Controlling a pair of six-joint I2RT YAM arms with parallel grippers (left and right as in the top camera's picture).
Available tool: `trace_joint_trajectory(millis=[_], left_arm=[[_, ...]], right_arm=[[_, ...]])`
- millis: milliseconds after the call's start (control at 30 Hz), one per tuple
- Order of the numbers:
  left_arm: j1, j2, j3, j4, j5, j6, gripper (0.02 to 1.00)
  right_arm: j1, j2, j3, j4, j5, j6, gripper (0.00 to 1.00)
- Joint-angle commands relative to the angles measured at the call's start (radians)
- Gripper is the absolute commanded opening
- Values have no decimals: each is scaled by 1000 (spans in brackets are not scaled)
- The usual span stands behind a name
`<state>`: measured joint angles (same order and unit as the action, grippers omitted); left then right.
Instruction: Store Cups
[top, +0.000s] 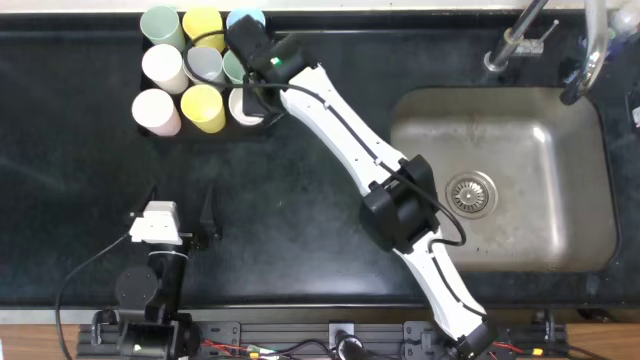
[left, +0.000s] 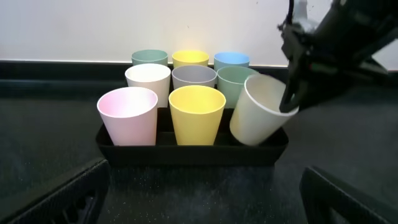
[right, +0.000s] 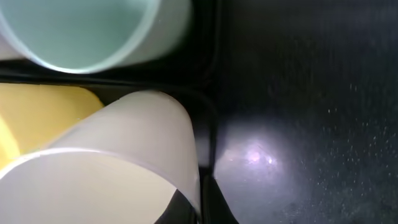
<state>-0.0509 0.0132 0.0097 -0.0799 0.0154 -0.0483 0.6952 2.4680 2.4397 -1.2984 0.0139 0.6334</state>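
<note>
Cream cup (left: 260, 113) sits tilted in the tray (left: 186, 153), in the corner slot nearest the arm bases on the sink (top: 420, 110) side, mouth leaning out over the tray's edge. I can't tell if its base touches the tray floor. Right gripper (left: 290, 99) pinches the cup's rim, one finger inside and one outside. Eight cups stand upright in the other slots; the yellow cup (left: 196, 115) is just beside the held one, the pale green cup (right: 81, 31) behind it. Left gripper (top: 180, 203) is held well above the table near its base, fingers spread wide, holding nothing, well apart from the tray.
</note>
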Motion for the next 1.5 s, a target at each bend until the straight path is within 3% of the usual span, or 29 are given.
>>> trace_joint_trajectory(millis=[33, 800, 967, 1167, 1400, 1500], left_arm=[[-6, -10, -2, -4, 6, 16, 1000], [-6, -10, -2, -4, 6, 16, 998], [-6, -10, -2, -4, 6, 16, 1000], [-6, -10, -2, -4, 6, 16, 1000], [-6, -10, -2, -4, 6, 16, 998], [-6, -10, -2, -4, 6, 16, 1000]], right_arm=[[-3, 15, -44, 25, 46, 26, 47], [-2, 15, -64, 106, 10, 26, 93], [-2, 15, -64, 106, 10, 23, 213], [-6, 11, -64, 97, 5, 12, 261], [-22, -51, -61, 106, -3, -86, 373], [-22, -100, -61, 125, -3, -155, 467]])
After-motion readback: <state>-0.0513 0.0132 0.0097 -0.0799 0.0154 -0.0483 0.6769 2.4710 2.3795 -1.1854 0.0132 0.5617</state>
